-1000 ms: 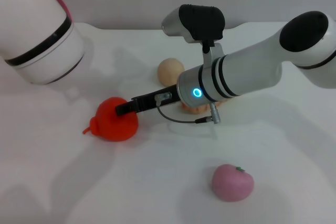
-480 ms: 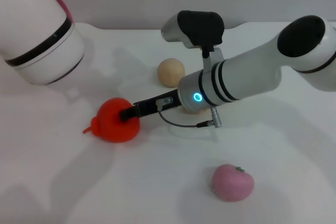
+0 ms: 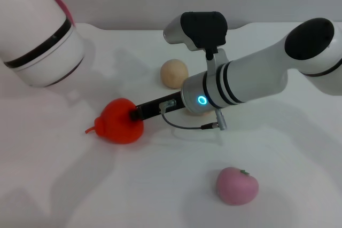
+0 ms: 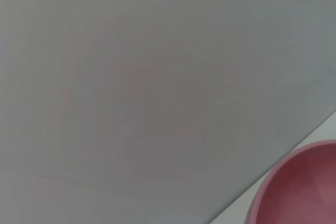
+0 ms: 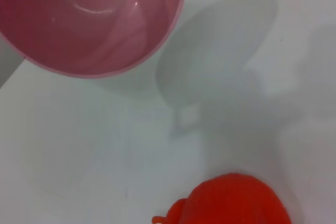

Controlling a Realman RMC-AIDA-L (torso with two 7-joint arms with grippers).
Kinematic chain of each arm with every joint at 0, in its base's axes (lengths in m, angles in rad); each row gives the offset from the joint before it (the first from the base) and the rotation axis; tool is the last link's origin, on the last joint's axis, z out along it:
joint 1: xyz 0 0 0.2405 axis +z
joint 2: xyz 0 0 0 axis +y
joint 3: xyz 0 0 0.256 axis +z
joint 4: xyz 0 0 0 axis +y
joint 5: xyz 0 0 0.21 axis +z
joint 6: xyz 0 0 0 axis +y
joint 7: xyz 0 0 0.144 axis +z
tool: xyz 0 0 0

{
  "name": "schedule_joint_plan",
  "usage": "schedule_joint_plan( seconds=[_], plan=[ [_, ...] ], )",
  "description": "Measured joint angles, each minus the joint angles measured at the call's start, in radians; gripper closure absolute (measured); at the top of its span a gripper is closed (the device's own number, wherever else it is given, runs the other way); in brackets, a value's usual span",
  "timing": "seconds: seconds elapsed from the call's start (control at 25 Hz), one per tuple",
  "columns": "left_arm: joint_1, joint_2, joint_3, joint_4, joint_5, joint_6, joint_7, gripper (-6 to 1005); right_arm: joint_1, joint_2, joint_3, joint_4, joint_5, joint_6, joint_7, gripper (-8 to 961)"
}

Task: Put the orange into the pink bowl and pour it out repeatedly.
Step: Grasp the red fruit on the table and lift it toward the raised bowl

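The right arm stretches low across the table (image 3: 160,185), its gripper (image 3: 134,114) closing on the orange (image 3: 118,123) at centre-left. The left arm hangs raised at far left with the bowl (image 5: 89,19); its grip cannot be told.

Right gripper (image 3: 133,114) reaches across the table (image 3: 160,185), tip against the orange (image 3: 118,123) left of centre. Beige ball (image 3: 175,73) behind the arm. Pink apple toy (image 3: 236,185) near the front edge. Left arm upper left.
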Motion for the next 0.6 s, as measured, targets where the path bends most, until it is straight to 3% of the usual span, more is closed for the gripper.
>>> schedule_joint_plan(
  seconds=[0.4, 0.6],
  plan=[
    [0.006, 0.0, -0.001, -0.002, -0.003, 0.009, 0.0, 955, -0.054, -0.004, 0.007, -0.057, -0.004, -0.06, -0.015, 914],
    [0.01, 0.001, 0.0, -0.002, -0.02, 0.01, 0.0, 955, -0.189, -0.022, 0.038, -0.249, -0.058, -0.118, -0.019, 916]
  ],
)
